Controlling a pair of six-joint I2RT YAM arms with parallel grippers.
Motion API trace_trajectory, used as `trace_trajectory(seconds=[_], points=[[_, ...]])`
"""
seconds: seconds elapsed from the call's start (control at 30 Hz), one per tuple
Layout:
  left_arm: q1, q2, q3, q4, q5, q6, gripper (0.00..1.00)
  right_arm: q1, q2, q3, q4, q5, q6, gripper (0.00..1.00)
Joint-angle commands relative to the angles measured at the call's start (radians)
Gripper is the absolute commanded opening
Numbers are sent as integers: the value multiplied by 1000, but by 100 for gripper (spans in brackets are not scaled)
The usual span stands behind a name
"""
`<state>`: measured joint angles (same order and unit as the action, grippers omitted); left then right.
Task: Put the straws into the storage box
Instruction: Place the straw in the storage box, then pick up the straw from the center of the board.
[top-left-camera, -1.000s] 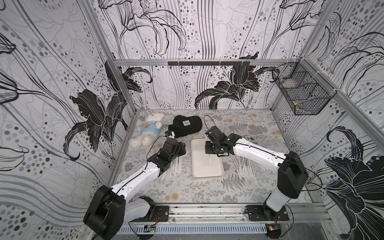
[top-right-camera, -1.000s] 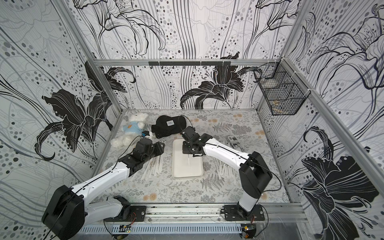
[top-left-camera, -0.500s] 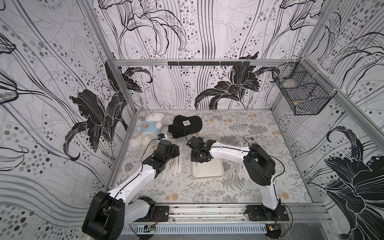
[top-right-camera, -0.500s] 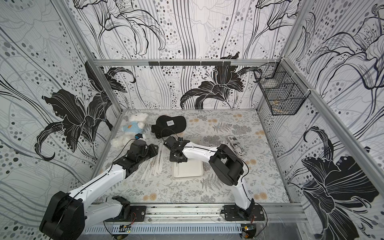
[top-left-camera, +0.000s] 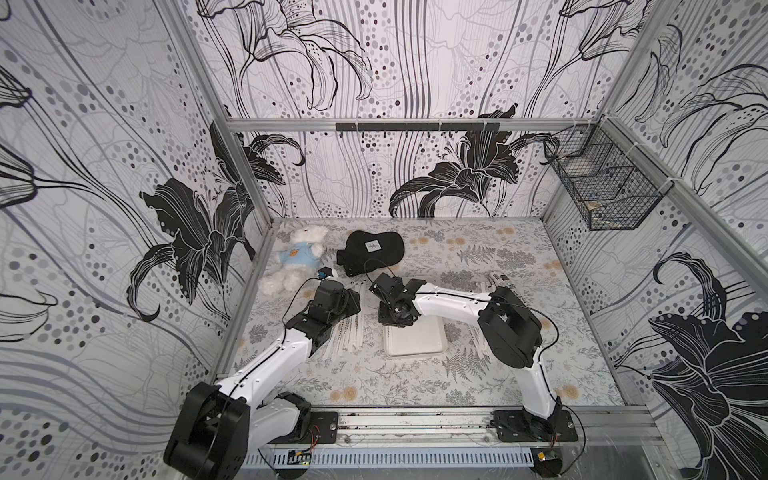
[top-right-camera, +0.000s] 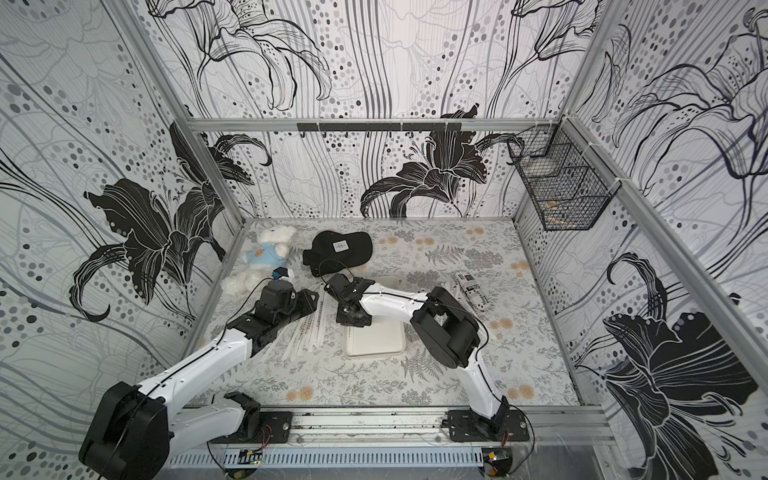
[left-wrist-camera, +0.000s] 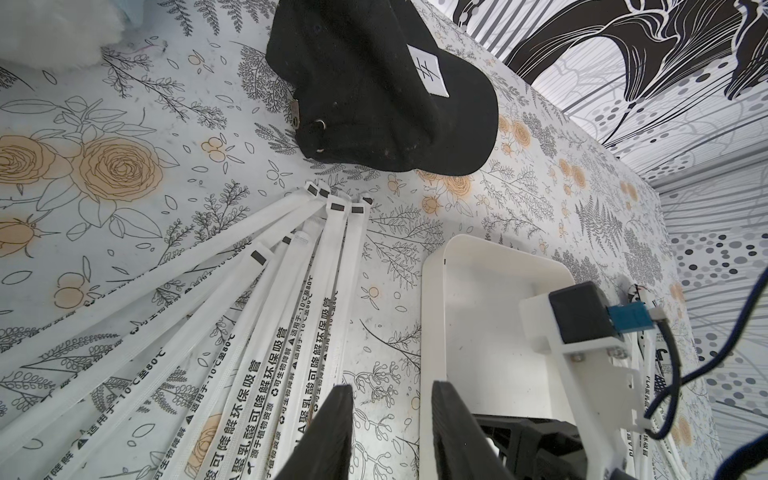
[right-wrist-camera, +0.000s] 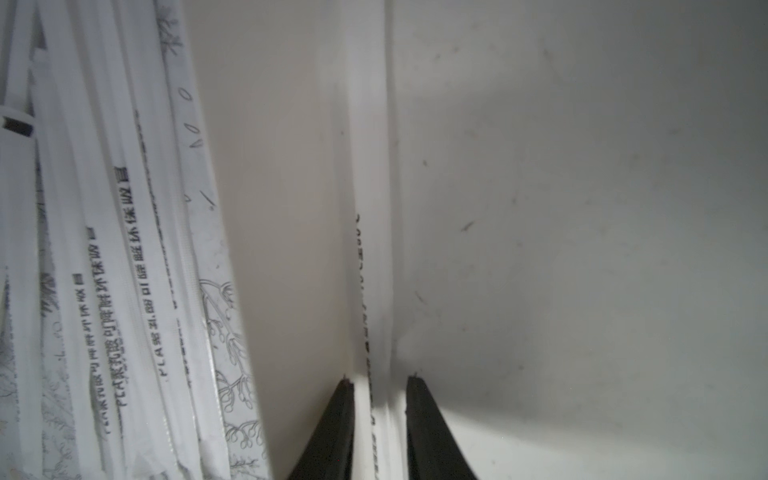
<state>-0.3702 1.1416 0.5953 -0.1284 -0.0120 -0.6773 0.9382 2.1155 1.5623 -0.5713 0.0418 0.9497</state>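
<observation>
Several straws lie fanned on the table left of the white storage box. My left gripper hovers open over bare table between the fan and the box's left rim, nothing between its fingers. My right gripper reaches down into the box's far left part. Its jaws stand slightly apart on either side of one straw lying on edge along the box's inner left wall.
A black cap and a white teddy bear in a blue shirt lie at the back left. A short fat printed tube and more straws lie right of the box. A wire basket hangs on the right wall.
My right arm folded in and carried its gripper left and nearer, into the box's left side, and its jaws parted. The left gripper barely moved and its jaws narrowed slightly.
</observation>
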Motion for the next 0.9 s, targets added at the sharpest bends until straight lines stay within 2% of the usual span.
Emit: trace_trajectory(seconds=[0.0,0.17,0.23,0.3,0.37,0.5,0.67,0.87], points=[[32,-6,-14,23,12,1,36,-4,-33,15,-17,-20,-18,29],[72,22,-17,40,50,21,33,-54,-172,-46,-12,-39,-58,33],[30,82,3,33,45,41,29,-95,-247,-107,8,-61,-78,35],[-55,146,50,-13,-39,67,30,-127,-276,-139,-2,-59,-106,35],[-96,208,81,-31,-79,73,29,-141,-290,-160,-12,-28,-122,34],[-95,316,125,-59,-134,88,24,-144,-305,-173,10,6,-116,34],[-98,419,188,-69,-121,132,22,-144,-310,-204,32,0,-117,33],[-102,496,248,-125,-181,168,21,-147,-334,-251,51,9,-118,32]])
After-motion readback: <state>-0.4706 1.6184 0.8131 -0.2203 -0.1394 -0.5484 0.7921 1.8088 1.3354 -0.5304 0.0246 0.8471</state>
